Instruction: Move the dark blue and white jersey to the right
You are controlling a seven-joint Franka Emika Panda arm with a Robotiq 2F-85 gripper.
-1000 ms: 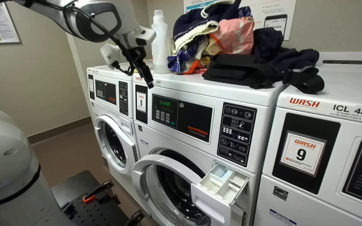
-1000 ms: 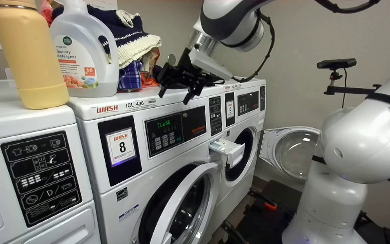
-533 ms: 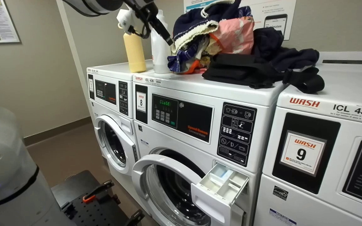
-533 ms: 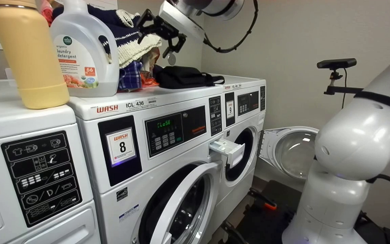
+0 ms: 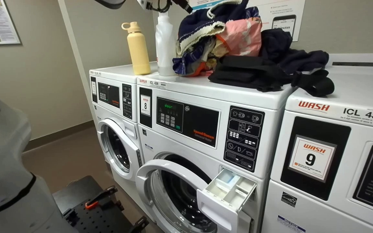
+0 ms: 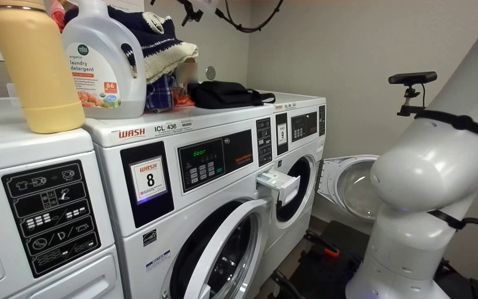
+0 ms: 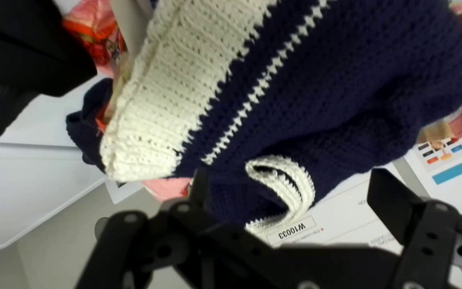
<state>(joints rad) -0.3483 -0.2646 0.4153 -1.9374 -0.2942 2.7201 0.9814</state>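
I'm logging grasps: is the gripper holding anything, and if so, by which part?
Nothing: the gripper stands open in the wrist view, and the jersey lies on other clothes.

The counter (image 5: 188, 84), the white tops of washing machines (image 5: 202, 158), carries a yellow bottle (image 5: 138, 53) and, on the next top, a detergent jug (image 6: 98, 70), a clothes pile (image 5: 220, 37) and a black bag (image 5: 246, 72).

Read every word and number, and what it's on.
"WASH 8": sign on washer
"WASH ICL 436": its lip
"door": its display
"Speed Queen": its control panel
"D": its instruction panel
"WASH 9": sign on next washer
"WASH ICL 438": its lip
"NOTICE": its sticker
"organic laundry detergent", "66": bottle label
"W10033": wall notice
"minutes": wall poster
Fine print: too small or blurred.
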